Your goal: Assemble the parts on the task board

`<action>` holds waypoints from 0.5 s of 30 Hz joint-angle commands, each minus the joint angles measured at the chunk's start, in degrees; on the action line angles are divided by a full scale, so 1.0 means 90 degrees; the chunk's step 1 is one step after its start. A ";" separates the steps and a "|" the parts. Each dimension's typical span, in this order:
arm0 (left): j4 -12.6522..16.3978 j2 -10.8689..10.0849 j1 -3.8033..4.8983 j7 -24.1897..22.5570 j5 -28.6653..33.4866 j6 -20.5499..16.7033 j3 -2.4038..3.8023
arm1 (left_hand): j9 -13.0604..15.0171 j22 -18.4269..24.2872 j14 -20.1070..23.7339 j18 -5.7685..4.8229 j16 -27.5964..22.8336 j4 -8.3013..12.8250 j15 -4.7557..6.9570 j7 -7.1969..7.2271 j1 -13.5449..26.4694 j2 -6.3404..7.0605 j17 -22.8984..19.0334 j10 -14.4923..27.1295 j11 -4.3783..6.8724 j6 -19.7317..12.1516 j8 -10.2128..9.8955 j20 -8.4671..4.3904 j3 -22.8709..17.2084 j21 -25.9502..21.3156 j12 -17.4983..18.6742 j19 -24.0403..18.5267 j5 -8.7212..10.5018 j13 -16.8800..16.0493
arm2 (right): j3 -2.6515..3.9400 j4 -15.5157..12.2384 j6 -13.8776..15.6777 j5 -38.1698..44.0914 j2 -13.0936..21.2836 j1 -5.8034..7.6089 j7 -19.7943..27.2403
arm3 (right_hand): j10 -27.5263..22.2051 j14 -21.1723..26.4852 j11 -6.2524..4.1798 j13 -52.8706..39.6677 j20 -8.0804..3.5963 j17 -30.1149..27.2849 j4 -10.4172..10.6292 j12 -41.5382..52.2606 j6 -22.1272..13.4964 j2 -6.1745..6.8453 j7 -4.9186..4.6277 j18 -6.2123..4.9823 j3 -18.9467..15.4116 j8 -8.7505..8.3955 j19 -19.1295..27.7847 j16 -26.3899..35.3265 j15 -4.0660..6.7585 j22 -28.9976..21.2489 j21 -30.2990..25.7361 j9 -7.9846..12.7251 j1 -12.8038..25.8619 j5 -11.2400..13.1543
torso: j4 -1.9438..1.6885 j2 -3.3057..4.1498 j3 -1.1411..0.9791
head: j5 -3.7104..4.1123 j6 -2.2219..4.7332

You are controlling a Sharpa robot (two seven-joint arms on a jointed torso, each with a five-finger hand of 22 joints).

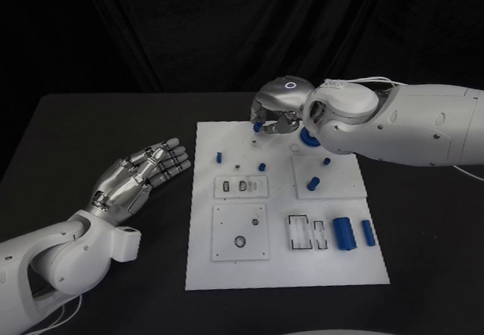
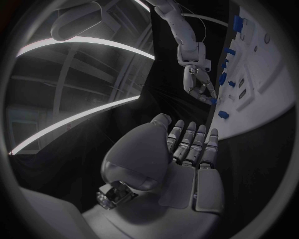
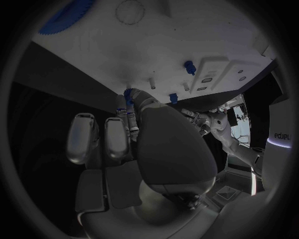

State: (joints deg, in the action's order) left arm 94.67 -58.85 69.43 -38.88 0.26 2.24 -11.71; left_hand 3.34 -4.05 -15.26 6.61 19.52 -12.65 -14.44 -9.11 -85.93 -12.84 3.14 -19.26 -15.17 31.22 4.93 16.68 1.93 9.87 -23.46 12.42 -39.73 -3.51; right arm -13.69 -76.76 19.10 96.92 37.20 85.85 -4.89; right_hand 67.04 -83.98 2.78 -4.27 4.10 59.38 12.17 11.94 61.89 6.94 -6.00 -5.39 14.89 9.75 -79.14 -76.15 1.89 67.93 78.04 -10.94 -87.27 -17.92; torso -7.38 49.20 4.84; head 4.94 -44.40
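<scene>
The white task board lies in the middle of the table. My right hand hovers over its far edge and pinches a small blue part at its fingertips; the same blue part shows between the fingers, close to the board. My left hand is open with fingers stretched out, just off the board's left edge, holding nothing. Loose blue parts lie on the board: a small peg, another, two on a raised plate, and two cylinders near the right edge.
A blue gear sits half hidden under my right forearm; the gear also shows from the wrist. Raised white plates with slots and holes cover the board. Black table surrounds it.
</scene>
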 commanded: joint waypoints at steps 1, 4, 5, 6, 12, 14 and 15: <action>0.0001 0.0009 0.0008 -0.1314 -0.0002 0.0103 0.0000 | 0.0006 0.0005 -0.0013 -0.0088 0.0025 -0.0003 -0.0038 -0.0035 0.0033 0.0028 0.0008 -0.0002 -0.0056 -0.0001 0.0015 0.0008 -0.0026 -0.0031 -0.0041 -0.0042 0.0006 -0.0005 | 0.0007 0.0006 -0.0026 0.0016 -0.0017 -0.0015 -0.0049 | 0.0003 -0.0051 0.0045 0.0010 0.0058 0.0007 0.0006 -0.0041 -0.0062 -0.0013 0.0003 0.0060 0.0030 -0.0036 -0.0006 0.0025 -0.0054 -0.0011 -0.0001 -0.0443 0.0064 0.0027 | -0.0003 -0.0001 0.0001 | 0.0000 -0.0001; -0.0002 0.0012 0.0008 -0.1314 -0.0002 0.0103 -0.0001 | 0.0006 0.0005 -0.0013 -0.0088 0.0025 -0.0003 -0.0038 -0.0035 0.0033 0.0028 0.0008 -0.0002 -0.0056 -0.0001 0.0015 0.0008 -0.0026 -0.0031 -0.0041 -0.0042 0.0006 -0.0005 | 0.0007 0.0014 -0.0085 0.0016 -0.0030 -0.0015 -0.0063 | -0.0019 -0.0041 0.0063 0.0013 0.0072 -0.0008 0.0015 -0.0094 -0.0109 0.0002 0.0001 0.0058 0.0035 -0.0074 0.0004 0.0038 -0.0070 -0.0018 -0.0012 -0.0449 0.0091 0.0092 | -0.0002 -0.0001 0.0003 | 0.0011 -0.0003; -0.0003 0.0014 0.0008 -0.1314 -0.0002 0.0103 -0.0001 | 0.0007 0.0009 -0.0017 -0.0092 0.0038 0.0003 -0.0042 -0.0041 0.0039 0.0037 0.0010 -0.0004 -0.0061 0.0006 0.0017 0.0009 -0.0055 -0.0035 -0.0047 -0.0044 0.0007 -0.0006 | 0.0007 0.0016 -0.0107 0.0016 -0.0034 -0.0015 -0.0070 | -0.0058 -0.0024 0.0086 0.0015 0.0089 -0.0041 0.0029 -0.0146 -0.0174 0.0015 -0.0005 0.0051 0.0035 -0.0122 0.0026 0.0060 -0.0090 -0.0049 -0.0037 -0.0449 0.0122 0.0204 | -0.0003 -0.0002 0.0003 | 0.0012 -0.0003; -0.0005 0.0016 0.0008 -0.1315 -0.0002 0.0104 -0.0001 | 0.0007 0.0009 -0.0017 -0.0092 0.0038 0.0003 -0.0042 -0.0041 0.0039 0.0037 0.0010 -0.0004 -0.0061 0.0006 0.0017 0.0009 -0.0055 -0.0035 -0.0047 -0.0044 0.0007 -0.0006 | 0.0007 0.0018 -0.0134 0.0016 -0.0037 -0.0015 -0.0080 | -0.0088 -0.0011 0.0102 0.0016 0.0099 -0.0067 0.0034 -0.0174 -0.0209 0.0022 0.0005 0.0045 0.0034 -0.0148 0.0044 0.0077 -0.0103 -0.0075 -0.0056 -0.0448 0.0137 0.0254 | -0.0003 -0.0002 0.0002 | 0.0012 -0.0005; -0.0013 0.0024 0.0008 -0.1314 -0.0002 0.0109 -0.0003 | 0.0007 0.0009 -0.0017 -0.0092 0.0038 0.0003 -0.0042 -0.0041 0.0039 0.0037 0.0010 -0.0004 -0.0061 0.0006 0.0017 0.0009 -0.0055 -0.0035 -0.0047 -0.0044 0.0007 -0.0006 | 0.0007 0.0028 -0.0300 0.0016 -0.0043 -0.0015 -0.0154 | -0.0324 0.0094 0.0191 0.0010 0.0176 -0.0244 0.0046 -0.0331 -0.0480 0.0086 0.0092 0.0005 0.0015 -0.0341 0.0174 0.0195 -0.0179 -0.0245 -0.0193 -0.0435 0.0215 0.0475 | -0.0008 0.0000 -0.0001 | 0.0021 -0.0016; -0.0019 0.0024 0.0008 -0.1314 -0.0002 0.0109 -0.0004 | 0.0007 0.0009 -0.0017 -0.0092 0.0038 0.0003 -0.0042 -0.0041 0.0039 0.0037 0.0010 -0.0004 -0.0061 0.0006 0.0017 0.0009 -0.0055 -0.0035 -0.0047 -0.0044 0.0007 -0.0006 | 0.0006 0.0030 -0.0344 0.0016 -0.0040 -0.0015 -0.0178 | -0.0400 0.0134 0.0208 0.0004 0.0190 -0.0309 0.0043 -0.0371 -0.0615 0.0109 0.0120 -0.0009 0.0009 -0.0429 0.0216 0.0238 -0.0188 -0.0298 -0.0238 -0.0415 0.0229 0.0511 | -0.0001 -0.0003 0.0002 | 0.0011 -0.0024; -0.0021 0.0024 0.0008 -0.1314 -0.0002 0.0109 -0.0004 | 0.0007 0.0009 -0.0017 -0.0092 0.0038 0.0003 -0.0042 -0.0041 0.0039 0.0037 0.0010 -0.0004 -0.0061 0.0006 0.0017 0.0009 -0.0055 -0.0035 -0.0047 -0.0044 0.0007 -0.0006 | 0.0006 0.0031 -0.0361 0.0016 -0.0038 -0.0015 -0.0187 | -0.0448 0.0147 0.0218 0.0003 0.0195 -0.0322 0.0044 -0.0393 -0.0686 0.0122 0.0120 -0.0014 0.0004 -0.0474 0.0233 0.0248 -0.0194 -0.0319 -0.0256 -0.0401 0.0237 0.0519 | -0.0002 -0.0004 0.0004 | 0.0012 -0.0026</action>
State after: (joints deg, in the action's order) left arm 94.48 -58.72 69.43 -38.89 0.30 2.28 -11.75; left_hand 3.34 -4.06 -15.27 6.61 19.52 -12.49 -14.44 -9.11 -85.94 -12.84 3.14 -19.26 -15.17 31.22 4.93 16.68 1.78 9.87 -23.68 12.43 -39.73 -3.51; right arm -13.68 -76.53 17.44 96.92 36.82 85.85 -5.07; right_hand 63.42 -82.92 4.72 -4.16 5.72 56.65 12.48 8.61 56.25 7.44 -4.94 -5.38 15.21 5.84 -77.48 -74.14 0.21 65.22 76.10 -14.65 -85.23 -13.49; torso -7.43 49.19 4.86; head 5.10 -44.58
